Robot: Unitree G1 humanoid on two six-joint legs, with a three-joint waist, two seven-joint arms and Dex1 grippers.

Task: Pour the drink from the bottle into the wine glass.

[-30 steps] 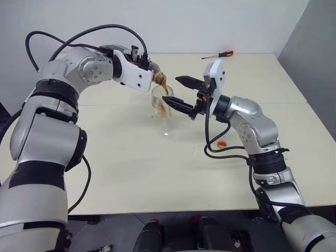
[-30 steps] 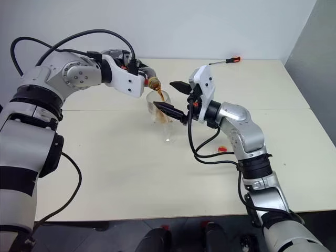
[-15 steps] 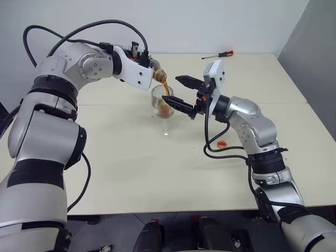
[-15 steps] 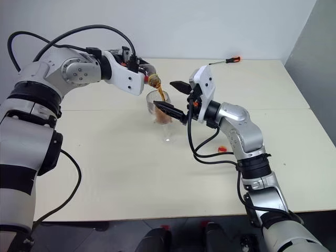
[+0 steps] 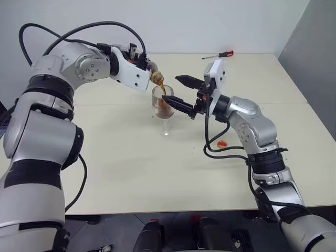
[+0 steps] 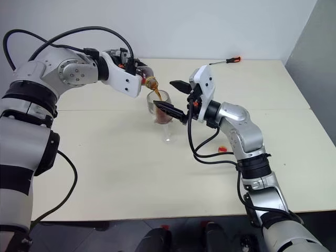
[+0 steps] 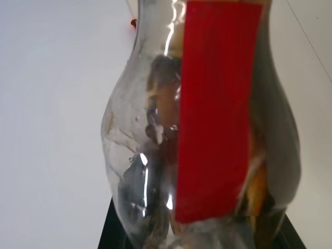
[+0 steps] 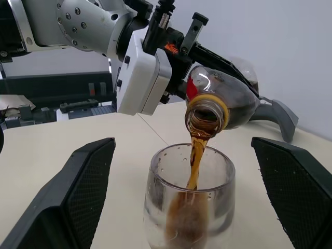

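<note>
At the left, the left gripper [image 8: 179, 49] is clamped on the bottle [image 8: 223, 101], which it holds tipped with its uncapped mouth angled down over the wine glass [image 5: 163, 107]. A thin stream of the drink [image 8: 194, 163], dark brown-red, runs from the mouth into the bowl, which is already about half full. The glass stands upright on the cream table [image 5: 157, 168], its foot flat on the surface. Just to its right, the right gripper [image 5: 179, 91] has its two black fingers spread wide, one on each side of the bowl without touching it. Farther right, a small red and yellow cap [image 5: 222, 143] lies on the table, and a red-handled screwdriver [image 5: 218, 54] rests near the far edge.
</note>
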